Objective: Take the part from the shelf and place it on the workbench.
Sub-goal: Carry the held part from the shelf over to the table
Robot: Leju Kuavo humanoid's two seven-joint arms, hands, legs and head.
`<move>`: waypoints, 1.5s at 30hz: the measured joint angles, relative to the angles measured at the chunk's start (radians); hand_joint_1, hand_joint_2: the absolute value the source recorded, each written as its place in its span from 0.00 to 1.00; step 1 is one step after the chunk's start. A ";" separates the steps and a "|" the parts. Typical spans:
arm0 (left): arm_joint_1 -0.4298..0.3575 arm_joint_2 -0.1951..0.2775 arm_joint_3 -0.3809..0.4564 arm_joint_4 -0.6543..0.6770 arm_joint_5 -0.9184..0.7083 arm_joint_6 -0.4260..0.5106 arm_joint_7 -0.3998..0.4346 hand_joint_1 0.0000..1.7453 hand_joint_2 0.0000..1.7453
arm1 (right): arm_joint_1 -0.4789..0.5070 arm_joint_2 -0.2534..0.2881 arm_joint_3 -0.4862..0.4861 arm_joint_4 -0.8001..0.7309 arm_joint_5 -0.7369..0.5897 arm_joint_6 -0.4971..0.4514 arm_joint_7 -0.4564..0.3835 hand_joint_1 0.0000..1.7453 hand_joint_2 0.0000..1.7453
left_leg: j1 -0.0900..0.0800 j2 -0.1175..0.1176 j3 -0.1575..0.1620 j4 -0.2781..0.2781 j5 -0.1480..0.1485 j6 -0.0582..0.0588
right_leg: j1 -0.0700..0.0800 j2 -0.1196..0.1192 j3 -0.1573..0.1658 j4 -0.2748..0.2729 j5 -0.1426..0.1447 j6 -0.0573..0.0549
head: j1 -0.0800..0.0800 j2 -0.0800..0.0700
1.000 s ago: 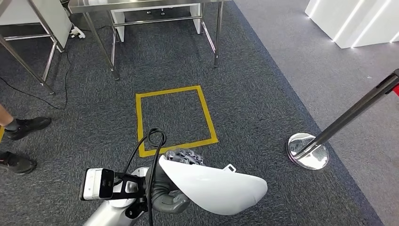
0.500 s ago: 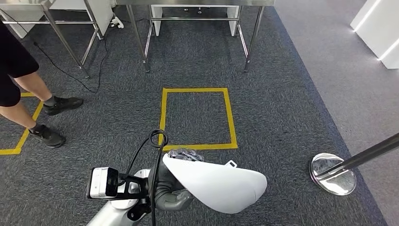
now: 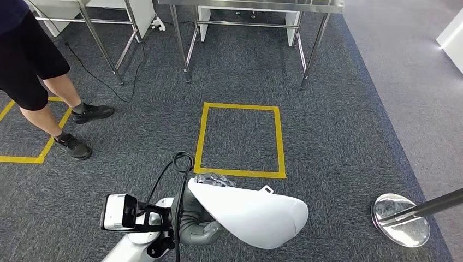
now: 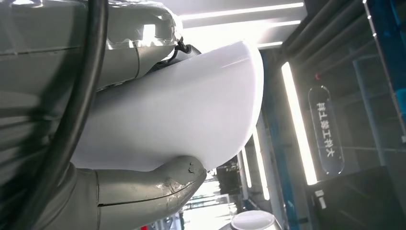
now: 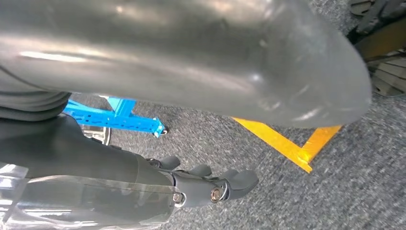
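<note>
A large white curved part point(image 3: 256, 217) is carried low in front of my body, above the carpet. My left hand point(image 3: 201, 221) grips it at its left end. In the left wrist view the white part point(image 4: 186, 110) lies against the hand, with the grey thumb point(image 4: 158, 184) pressed along its edge. The steel workbench point(image 3: 256, 5) stands ahead at the top of the head view, on thin metal legs. My right hand point(image 5: 201, 179) hangs above the carpet, dark fingers apart and holding nothing.
A yellow taped square point(image 3: 203, 139) marks the carpet in front of the workbench. A person point(image 3: 33, 65) in dark shorts and black shoes stands at the left. A chrome stanchion base point(image 3: 401, 219) sits at the lower right. A second steel table point(image 3: 104, 38) and a cable lie at the upper left.
The whole picture has shifted: the camera has turned, bringing the person further into view and the stanchion toward the lower right. The left hand still holds the white part the same way.
</note>
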 joint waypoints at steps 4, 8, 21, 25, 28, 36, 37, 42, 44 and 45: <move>0.002 -0.001 0.000 -0.002 0.003 0.000 -0.002 1.00 1.00 | -0.003 0.000 -0.002 0.000 0.000 -0.001 -0.001 0.00 0.00 | 0.005 -0.009 0.029 -0.024 0.000 0.019 | -0.006 0.008 -0.011 0.048 -0.012 0.021 | 0.003 0.000; 0.006 -0.002 0.000 -0.004 0.005 0.000 -0.004 1.00 1.00 | -0.002 -0.001 -0.004 0.000 0.000 -0.003 -0.001 0.00 0.00 | 0.004 -0.014 0.047 -0.027 -0.015 0.029 | -0.010 0.022 -0.151 0.254 -0.088 0.035 | 0.008 0.000; 0.009 -0.002 0.000 -0.017 0.007 -0.003 -0.008 1.00 1.00 | 0.005 -0.001 -0.006 -0.001 0.000 -0.004 -0.003 0.00 0.00 | 0.007 -0.018 0.015 0.175 -0.083 -0.028 | -0.007 0.022 -0.031 0.000 0.027 -0.030 | 0.009 0.000; 0.013 -0.002 0.000 -0.018 0.007 -0.003 -0.008 1.00 1.00 | 0.005 -0.001 -0.006 -0.001 0.000 -0.004 -0.003 0.00 0.00 | 0.007 -0.015 -0.116 0.272 -0.166 -0.032 | -0.004 0.025 0.022 0.000 -0.018 -0.031 | 0.008 0.000; 0.015 -0.001 0.001 -0.017 0.006 -0.002 -0.008 1.00 1.00 | 0.006 0.001 -0.006 0.000 0.001 -0.007 -0.005 0.00 0.00 | -0.002 -0.013 -0.107 0.106 -0.021 -0.011 | -0.001 0.027 0.071 0.000 -0.060 -0.025 | 0.008 0.000; 0.015 -0.004 0.004 -0.028 0.005 -0.006 -0.009 1.00 1.00 | -0.007 0.004 -0.034 0.000 -0.058 0.019 -0.001 0.00 0.00 | -0.002 0.000 -0.012 -0.020 0.035 0.031 | -0.002 0.032 -0.015 0.206 -0.040 0.013 | 0.012 0.000; 0.015 -0.004 0.004 -0.028 0.004 -0.006 -0.009 1.00 1.00 | -0.007 0.004 -0.037 0.000 -0.060 0.020 -0.001 0.00 0.00 | -0.002 0.003 0.002 -0.024 0.024 0.032 | -0.003 0.032 -0.060 0.253 -0.068 0.017 | 0.013 0.000; 0.018 -0.004 0.004 -0.027 0.004 -0.006 -0.008 1.00 1.00 | 0.004 -0.001 -0.052 0.000 -0.066 0.022 -0.001 0.00 0.00 | -0.002 0.027 0.090 -0.026 -0.051 0.025 | -0.006 0.013 -0.151 0.175 -0.113 0.027 | 0.015 0.000; 0.020 -0.003 0.004 -0.027 0.003 -0.006 -0.009 1.00 1.00 | 0.006 -0.001 -0.057 0.000 -0.068 0.024 -0.001 0.00 0.00 | -0.006 0.041 0.126 -0.024 -0.086 0.015 | -0.001 -0.027 -0.144 0.075 0.025 0.016 | 0.016 0.000; 0.021 -0.003 0.004 -0.027 0.001 -0.006 -0.008 1.00 1.00 | 0.005 -0.001 -0.058 0.000 -0.069 0.025 0.000 0.00 0.00 | -0.010 0.049 0.141 -0.026 -0.101 0.008 | 0.002 -0.038 -0.140 0.049 0.071 0.009 | 0.016 0.000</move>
